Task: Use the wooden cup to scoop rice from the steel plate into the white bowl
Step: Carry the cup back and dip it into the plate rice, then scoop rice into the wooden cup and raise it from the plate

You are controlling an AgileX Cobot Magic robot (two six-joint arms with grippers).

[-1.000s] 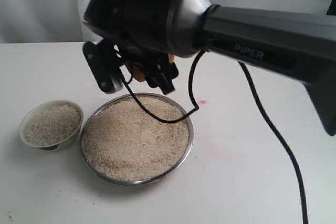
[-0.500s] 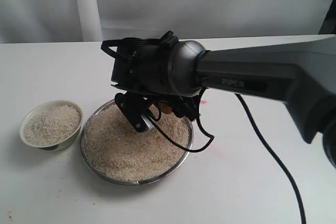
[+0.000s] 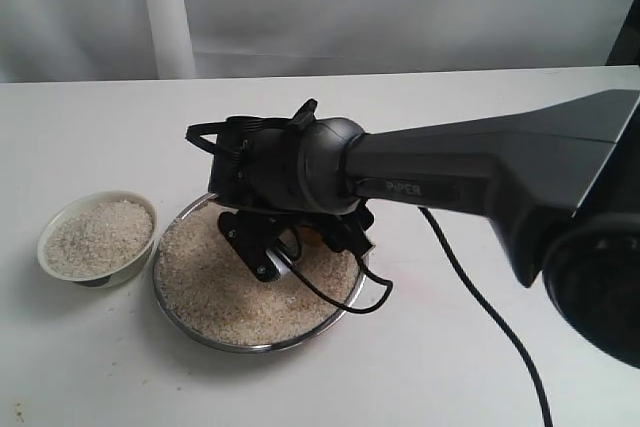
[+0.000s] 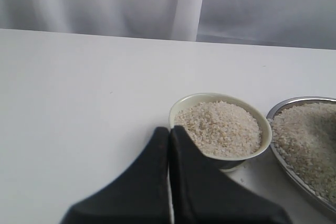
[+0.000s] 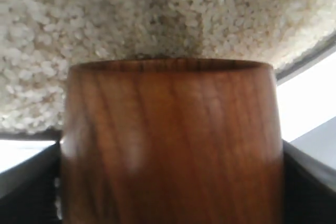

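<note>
The steel plate (image 3: 262,345) holds a wide heap of rice (image 3: 215,297). My right gripper (image 3: 305,250) hangs low over the plate's far half, shut on the wooden cup (image 3: 313,236), of which only a brown sliver shows under the wrist. In the right wrist view the reddish-brown cup (image 5: 168,145) fills the frame, its mouth facing the rice (image 5: 157,19) and close to it. The white bowl (image 3: 60,215), left of the plate, is full of rice. My left gripper (image 4: 169,130) is shut and empty, beside the white bowl (image 4: 266,132).
The right arm's black cable (image 3: 470,287) trails over the table to the right of the plate and loops above the rice. A pale curtain (image 3: 300,7) backs the white table (image 3: 480,127). A faint red mark lies on the table right of the plate.
My right arm has come down and forward with the cup, from above the plate's far rim to just over the rice.
</note>
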